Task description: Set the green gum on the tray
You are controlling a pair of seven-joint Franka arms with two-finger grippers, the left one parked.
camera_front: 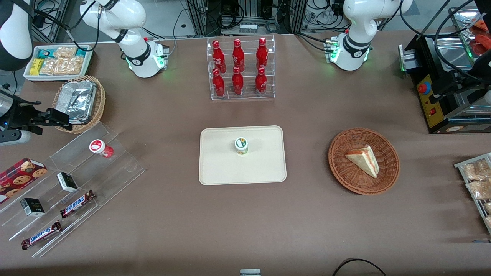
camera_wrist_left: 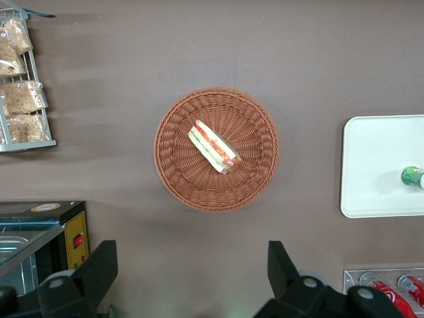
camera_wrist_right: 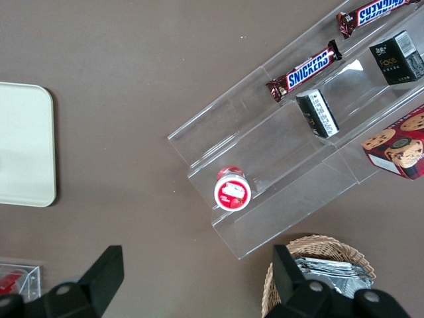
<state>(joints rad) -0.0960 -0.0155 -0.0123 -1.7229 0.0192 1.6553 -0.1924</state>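
Observation:
The green gum stands upright on the cream tray near its middle, white lid up. It also shows in the left wrist view, on the tray. My right gripper is open and empty, high over the working arm's end of the table, beside the foil-filled wicker basket and far from the tray. In the right wrist view the gripper hangs over bare table, with the tray's corner and the red gum in sight.
The red gum sits on a clear stepped stand with Snickers bars, small boxes and a cookie box. A rack of red bottles stands farther from the camera than the tray. A wicker basket with a sandwich lies toward the parked arm's end.

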